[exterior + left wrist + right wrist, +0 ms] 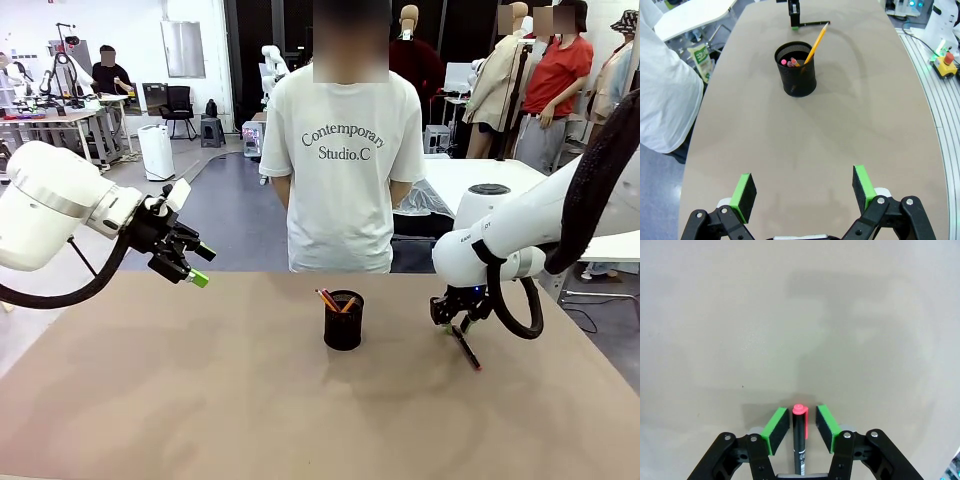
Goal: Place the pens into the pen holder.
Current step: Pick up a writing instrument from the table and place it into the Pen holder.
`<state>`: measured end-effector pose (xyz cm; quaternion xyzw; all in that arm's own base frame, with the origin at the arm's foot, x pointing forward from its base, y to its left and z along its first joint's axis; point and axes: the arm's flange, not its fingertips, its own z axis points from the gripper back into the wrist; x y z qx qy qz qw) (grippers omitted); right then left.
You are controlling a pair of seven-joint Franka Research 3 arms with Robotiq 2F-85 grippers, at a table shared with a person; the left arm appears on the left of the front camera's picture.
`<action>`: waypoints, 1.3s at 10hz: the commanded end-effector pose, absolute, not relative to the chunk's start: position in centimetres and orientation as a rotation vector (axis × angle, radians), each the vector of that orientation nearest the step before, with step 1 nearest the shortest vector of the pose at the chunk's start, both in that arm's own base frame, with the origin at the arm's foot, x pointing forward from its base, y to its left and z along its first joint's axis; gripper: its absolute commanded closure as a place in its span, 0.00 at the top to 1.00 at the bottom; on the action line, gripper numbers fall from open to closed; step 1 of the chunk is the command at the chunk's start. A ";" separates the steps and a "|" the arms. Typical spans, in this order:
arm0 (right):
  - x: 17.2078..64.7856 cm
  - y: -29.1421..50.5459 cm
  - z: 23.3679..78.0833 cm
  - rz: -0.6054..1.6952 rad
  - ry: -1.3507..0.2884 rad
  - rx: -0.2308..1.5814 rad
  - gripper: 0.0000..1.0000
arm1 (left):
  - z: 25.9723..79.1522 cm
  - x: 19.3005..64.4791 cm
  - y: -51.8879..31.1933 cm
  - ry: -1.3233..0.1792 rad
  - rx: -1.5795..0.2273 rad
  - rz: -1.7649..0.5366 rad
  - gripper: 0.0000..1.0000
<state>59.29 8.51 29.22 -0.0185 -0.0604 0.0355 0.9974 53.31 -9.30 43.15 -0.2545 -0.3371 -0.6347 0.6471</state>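
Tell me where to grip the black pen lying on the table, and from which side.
Grip the black pen across its barrel just behind the red tip, coming straight down from above. It lies flat on the table, so only its long sides offer faces; the right hand already straddles them.

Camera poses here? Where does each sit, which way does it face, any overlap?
Front: between the arms, facing the person across the brown table; both white arms show.
Left wrist: raised, looking along the table at the black wire-mesh pen holder; left gripper open.
Right wrist: facing down at the tabletop; right gripper flanks the black pen with red tip.
Shared: holder appears in front and left wrist views.
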 end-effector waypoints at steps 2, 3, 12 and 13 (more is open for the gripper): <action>59.2 8.8 29.2 0.042 -0.061 -0.039 0.00 | 43.5 53.2 -9.2 -0.766 -0.589 -1.437 1.00; 59.4 9.2 29.6 0.043 -0.049 -0.058 0.00 | 43.5 53.2 -9.2 -0.766 -0.589 -1.437 1.00; 59.5 9.1 30.1 0.085 -0.046 -0.088 0.00 | 43.5 53.2 -9.2 -0.766 -0.589 -1.437 1.00; 59.5 9.3 30.0 0.083 -0.042 -0.087 0.00 | 43.5 53.2 -9.2 -0.766 -0.589 -1.437 1.00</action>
